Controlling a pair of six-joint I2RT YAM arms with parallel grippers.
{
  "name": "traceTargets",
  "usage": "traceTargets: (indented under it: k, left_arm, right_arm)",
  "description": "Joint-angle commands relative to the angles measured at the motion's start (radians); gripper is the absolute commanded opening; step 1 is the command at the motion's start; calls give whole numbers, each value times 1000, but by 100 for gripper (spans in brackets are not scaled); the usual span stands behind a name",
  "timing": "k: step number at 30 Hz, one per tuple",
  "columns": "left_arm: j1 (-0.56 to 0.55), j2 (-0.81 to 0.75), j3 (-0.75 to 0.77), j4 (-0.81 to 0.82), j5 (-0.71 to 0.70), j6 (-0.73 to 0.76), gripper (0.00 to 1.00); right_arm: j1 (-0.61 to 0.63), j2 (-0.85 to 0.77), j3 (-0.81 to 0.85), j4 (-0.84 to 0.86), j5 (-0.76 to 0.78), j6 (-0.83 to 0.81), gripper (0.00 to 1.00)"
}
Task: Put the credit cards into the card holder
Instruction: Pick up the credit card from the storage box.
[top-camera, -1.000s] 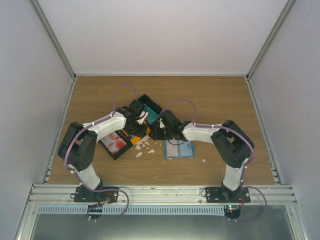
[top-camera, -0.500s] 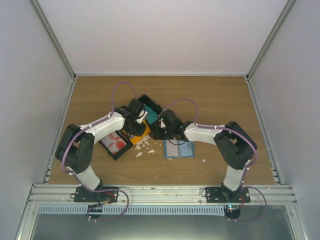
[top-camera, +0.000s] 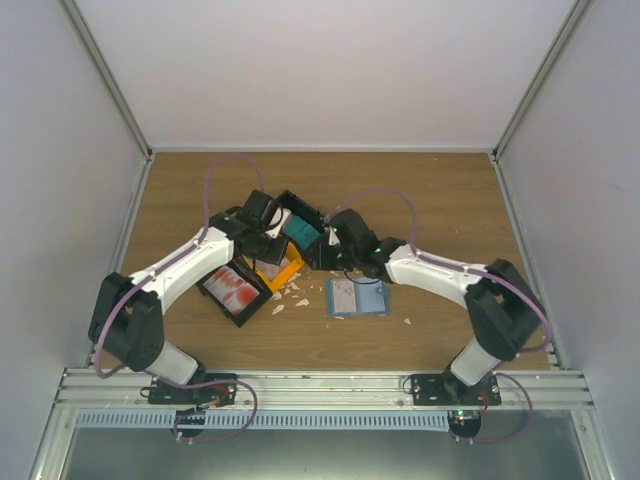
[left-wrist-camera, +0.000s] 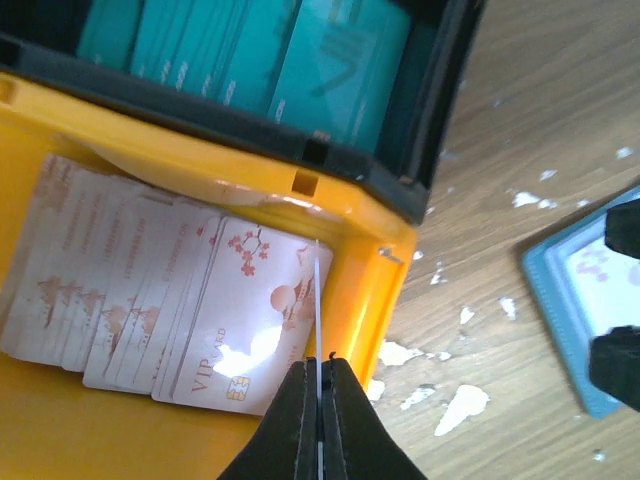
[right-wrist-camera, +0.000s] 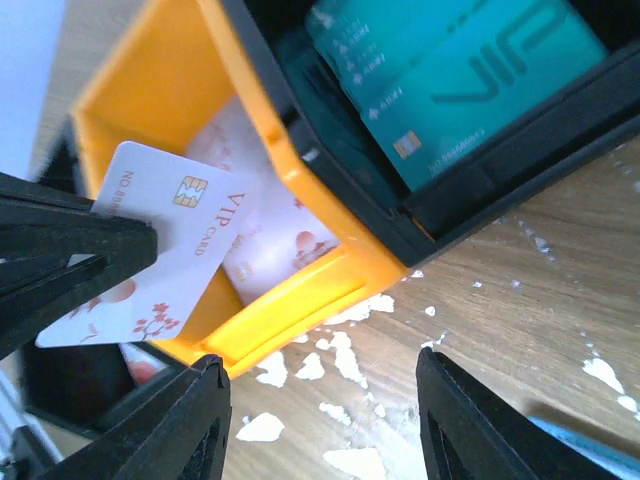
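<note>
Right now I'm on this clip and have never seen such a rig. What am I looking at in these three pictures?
Two robot arms, the left arm and the right arm, are bolted at the near edge of a wooden table. One picture looks down from above; the other two come from a camera on each wrist. On the table sit a black-and-orange bin of stacked cards, teal cards among them, a blue card holder, and white scraps. The left jaws are shut on one white card with red blossoms, held over the orange compartment. The right jaws stand open, holding nothing.
</note>
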Motion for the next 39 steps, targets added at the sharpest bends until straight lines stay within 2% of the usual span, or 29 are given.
traceTargets:
  k: [1,4,9,15,19,21,25,28,34,39]
  left_arm:
    - [-8,-107,30,34,28,-37,0]
    - [-7,-185,3,101,117,-88,0]
    - [-11,-353,-133,333,387,-254,0]
    - [-39,-446,-209,483,507,-379,0]
    - [-52,-481,-249,586,557,-470,0]
    - [-57,-493,-269,656,589,-539,0]
    - [-78,-500,-286,777,619,-675,0]
    - [-109,-509,-300,847,595,-774,0]
    - [-180,-520,-319,933,514,-928,0]
    - [-220,-517,-353,993,475,-1008,0]
  right_arm:
    - [-9,-138,-5,-95,83,8,53]
    - [-16,-221,-34,-176,171,24,55]
    - [-33,-334,-89,-320,326,67,59]
    - [-45,-459,-177,-408,422,156,61]
    - [-41,-598,-244,-301,276,136,61]
    - [-37,-704,-305,-187,167,106,62]
    - [-37,-910,-423,99,-51,94,70]
    - [-38,-967,-451,256,-185,129,74]
    - [-36,-909,-369,228,-299,140,71]
    - [-39,-898,-344,203,-331,153,57]
